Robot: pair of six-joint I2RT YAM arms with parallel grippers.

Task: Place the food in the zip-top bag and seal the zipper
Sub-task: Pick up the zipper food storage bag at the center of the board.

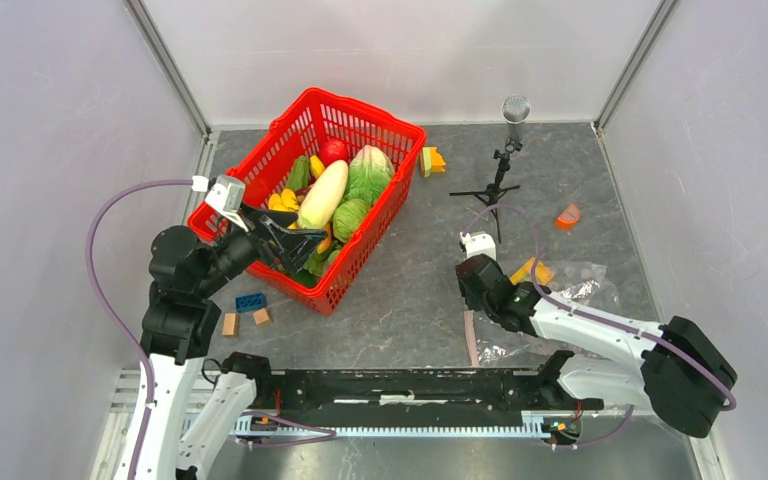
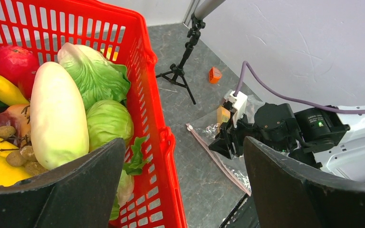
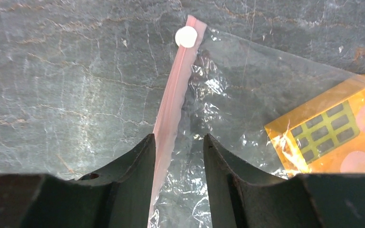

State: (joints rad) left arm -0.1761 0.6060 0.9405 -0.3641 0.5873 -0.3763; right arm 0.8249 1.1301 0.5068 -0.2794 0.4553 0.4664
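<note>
The yellow gridded food piece is already bagged; other food (image 2: 57,114) sits in the red basket (image 2: 148,107) ahead of the wide left tool (image 2: 183,142). The narrowed right tool (image 3: 178,138) straddles the zip-top bag (image 3: 247,80) at its zipper (image 3: 173,95), unpinched.

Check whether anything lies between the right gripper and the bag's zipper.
Nothing visible does. The pink zipper already runs between the parted fingers of the right gripper, with only the zip-top bag's clear film beside it. A yellow gridded piece lies off to one side, clear of the jaws.
</note>
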